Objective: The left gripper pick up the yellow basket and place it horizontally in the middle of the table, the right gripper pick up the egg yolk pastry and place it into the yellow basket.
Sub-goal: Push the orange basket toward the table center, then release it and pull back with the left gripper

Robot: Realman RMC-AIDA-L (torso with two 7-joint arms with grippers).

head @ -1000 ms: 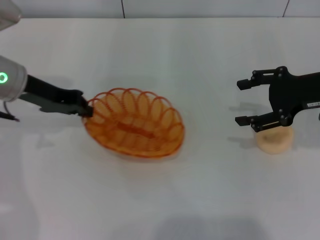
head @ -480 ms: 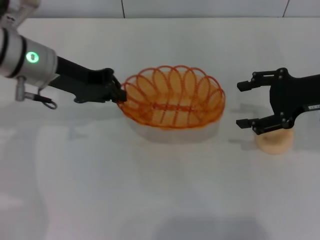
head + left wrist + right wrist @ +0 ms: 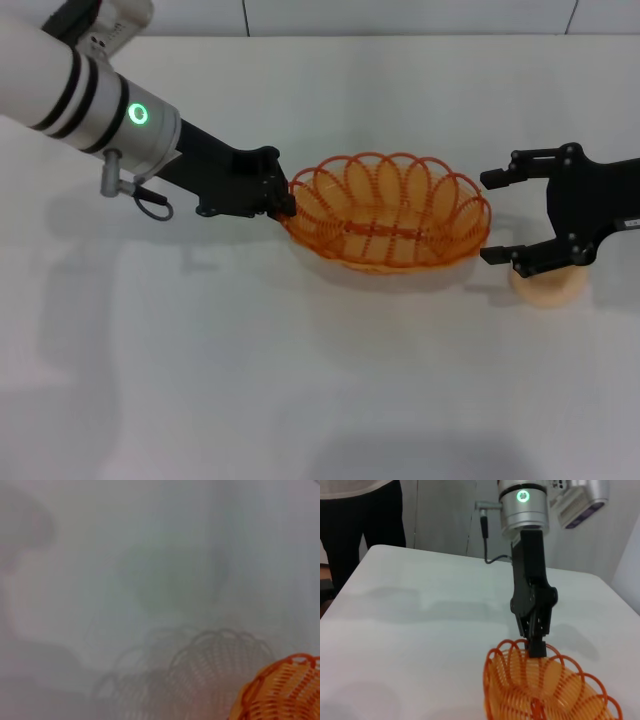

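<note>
**Midway: basket carried by its rim, pastry waiting under the other claw**

Currently the yellow basket (image 3: 388, 213) is held by the left gripper (image 3: 283, 203), whose fingers are pinched on the looped rim at the basket's nine o'clock end. A rim grip is judged the sensible one, since the wire loops give thin fingers something to close around and the bowl is far too wide to span. The basket's long axis is seen lying roughly across the table (image 3: 320, 400), near the centre and slightly toward three o'clock. A pale shadow is visible beneath it, so it is judged to be lifted just off the surface, though contact cannot be ruled out. In the right wrist view the same pinch is confirmed: the black fingers are seen closed on a loop at the far end of the rim.

The right gripper (image 3: 503, 218) is held at three o'clock of the basket, very close to its rim, with its two fingers spread wide apart and nothing between them. The egg yolk pastry (image 3: 547, 288) is seen resting on the table at the gripper's five o'clock, partly hidden by it. The placing is judged to be a ready position, so that the pastry can be taken once the basket is set down.

Counted: one basket, one pastry, two grippers. The basket holds nothing yet.
</note>
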